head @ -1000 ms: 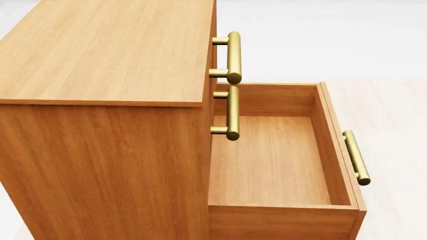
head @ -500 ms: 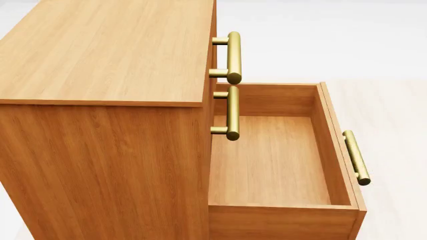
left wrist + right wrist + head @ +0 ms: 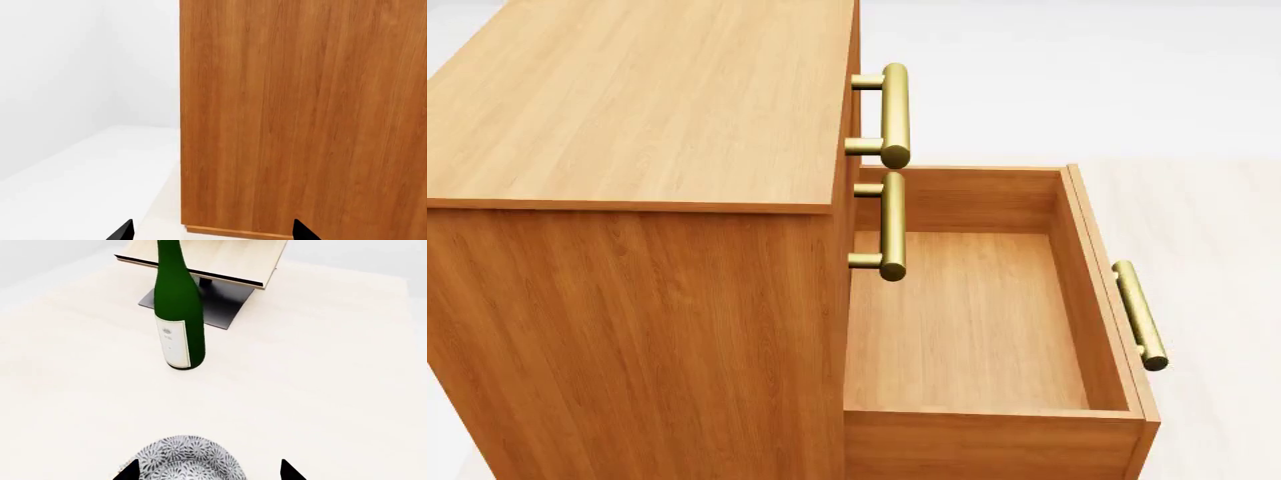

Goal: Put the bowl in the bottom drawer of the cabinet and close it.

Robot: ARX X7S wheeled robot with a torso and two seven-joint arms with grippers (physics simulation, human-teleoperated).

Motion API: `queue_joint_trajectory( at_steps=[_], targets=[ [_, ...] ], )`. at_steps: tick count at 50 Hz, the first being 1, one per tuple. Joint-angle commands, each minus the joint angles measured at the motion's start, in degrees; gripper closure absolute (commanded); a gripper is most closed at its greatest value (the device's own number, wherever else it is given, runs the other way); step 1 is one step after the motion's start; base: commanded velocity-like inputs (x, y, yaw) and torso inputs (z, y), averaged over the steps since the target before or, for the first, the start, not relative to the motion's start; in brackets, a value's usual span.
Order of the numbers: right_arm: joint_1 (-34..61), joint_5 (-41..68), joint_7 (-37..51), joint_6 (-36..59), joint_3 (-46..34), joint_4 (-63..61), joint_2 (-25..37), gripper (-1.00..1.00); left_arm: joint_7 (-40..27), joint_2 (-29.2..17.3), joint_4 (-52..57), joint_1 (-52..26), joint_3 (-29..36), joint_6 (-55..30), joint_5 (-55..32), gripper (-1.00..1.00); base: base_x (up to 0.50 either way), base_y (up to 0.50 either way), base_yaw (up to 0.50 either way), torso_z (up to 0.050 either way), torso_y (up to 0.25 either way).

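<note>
The orange-brown cabinet (image 3: 627, 110) fills the left of the head view, and its side (image 3: 300, 115) faces the left wrist camera. The bottom drawer (image 3: 974, 330) is pulled out to the right and holds nothing; its brass handle (image 3: 1138, 315) is on its outer front. The patterned bowl (image 3: 183, 460) rests on a pale surface in the right wrist view, between the spread tips of my right gripper (image 3: 208, 471), which is open. My left gripper (image 3: 212, 232) is open near the cabinet's base with nothing in it. Neither gripper shows in the head view.
A green wine bottle (image 3: 177, 315) stands upright beyond the bowl. Behind it is a pale wood slanted rack (image 3: 213, 260) on a dark base. The two upper drawers' brass handles (image 3: 893, 115) (image 3: 890, 225) stick out over the open drawer's inner end.
</note>
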Motion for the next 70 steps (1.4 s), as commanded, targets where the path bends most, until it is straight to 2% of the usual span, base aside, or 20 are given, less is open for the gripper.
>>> queue_joint_trajectory(
  at_steps=[1,33,54,70],
  targets=[
    [-0.7,-1.0,0.9,-1.0,0.6,1.2,0.0,-1.0,-0.3,-0.2,0.4,0.2,0.1,-0.1,0.0,-1.0,0.0,0.0,0.0,0.0,0.0],
    [-1.0,-0.1,-2.1,-3.3,3.1,8.6,0.2,-1.0,-0.6,-0.5,-0.3,-0.3,0.6,0.4,-0.3,-1.0,0.0,0.0,0.0,0.0,0.0],
    [1.4,-2.0,-4.0,-6.9,0.9,17.5,1.4,-1.0,-1.1,-1.0,0.5,0.1,0.7,0.1,-0.5,-1.0,0.0,0.0,0.0,0.0,0.0],
    [1.9,-1.9,-4.4,-6.9,0.8,19.4,1.6,-1.0,-1.2,-1.1,0.1,-0.2,1.0,0.3,-0.3,-1.0,0.0,0.0,0.0,0.0,0.0]
  ],
)
